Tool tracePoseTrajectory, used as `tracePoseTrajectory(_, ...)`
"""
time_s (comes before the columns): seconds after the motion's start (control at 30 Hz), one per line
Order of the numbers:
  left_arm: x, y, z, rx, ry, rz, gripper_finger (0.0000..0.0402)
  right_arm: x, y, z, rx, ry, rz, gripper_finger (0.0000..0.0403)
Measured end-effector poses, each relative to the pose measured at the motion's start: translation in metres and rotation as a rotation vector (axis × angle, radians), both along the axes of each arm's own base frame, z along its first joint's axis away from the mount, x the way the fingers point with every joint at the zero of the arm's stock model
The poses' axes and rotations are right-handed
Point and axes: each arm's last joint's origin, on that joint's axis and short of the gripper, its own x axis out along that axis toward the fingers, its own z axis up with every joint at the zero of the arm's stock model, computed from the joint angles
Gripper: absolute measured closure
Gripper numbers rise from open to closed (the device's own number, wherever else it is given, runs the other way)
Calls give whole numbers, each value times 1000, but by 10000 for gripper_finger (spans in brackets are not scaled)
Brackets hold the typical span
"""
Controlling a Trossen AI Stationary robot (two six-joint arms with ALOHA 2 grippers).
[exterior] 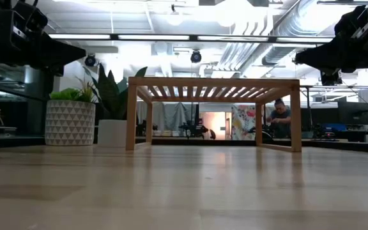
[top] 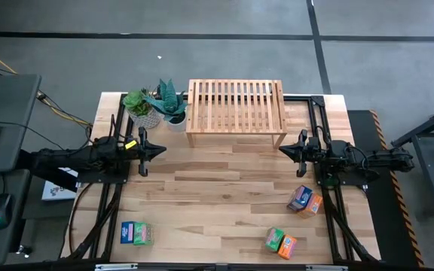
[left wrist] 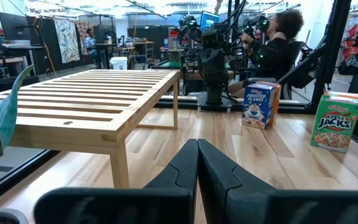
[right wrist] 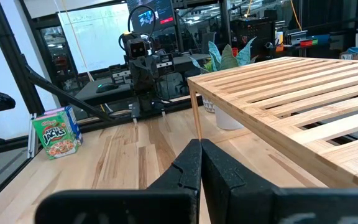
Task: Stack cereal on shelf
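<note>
Slatted wooden shelf at the table's far middle, top bare, cereal boxes along the near edge — left pincer and right pincer both closed, empty, flanking the shelf's front.

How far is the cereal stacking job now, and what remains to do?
Nothing is done yet: the shelf has an empty slatted top. Nothing is in hand; the left gripper and right gripper are shut and hold nothing. All is left: three pairs of cereal boxes stand on the table.
</note>
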Motion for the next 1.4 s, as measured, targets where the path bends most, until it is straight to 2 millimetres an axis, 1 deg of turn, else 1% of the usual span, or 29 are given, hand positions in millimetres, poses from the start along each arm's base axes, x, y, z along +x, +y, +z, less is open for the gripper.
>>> tracePoseTrajectory(0.57,0,0,0,0,-3,0,401,0,0,0,0,0,0,402)
tracePoseTrajectory(0.67,0,0,2,-37,-26,-2,401,0,0,0,0,0,0,402)
tracePoseTrajectory(0.73,0,0,6,-82,-75,-5,401,0,0,0,0,1,0,402)
tracePoseTrajectory(0.83,-2,0,20,-145,-232,-20,401,0,0,0,0,0,0,402)
tracePoseTrajectory(0.93,-1,-2,30,-170,-324,-88,397,0,0,0,0,0,0,402)
tracePoseTrajectory(1.03,5,-5,31,-169,-294,-128,376,0,0,0,0,0,0,402)
tracePoseTrajectory(1.13,14,-8,37,-160,-222,-156,340,0,0,0,0,0,0,402)
tracePoseTrajectory(1.23,24,-15,54,-150,-183,-240,293,0,0,0,0,1,0,402)
tracePoseTrajectory(1.33,36,-24,77,-124,-146,-349,245,0,0,0,0,1,0,402)
tracePoseTrajectory(1.4,46,-32,92,-110,-86,-400,217,0,0,0,0,1,0,402)
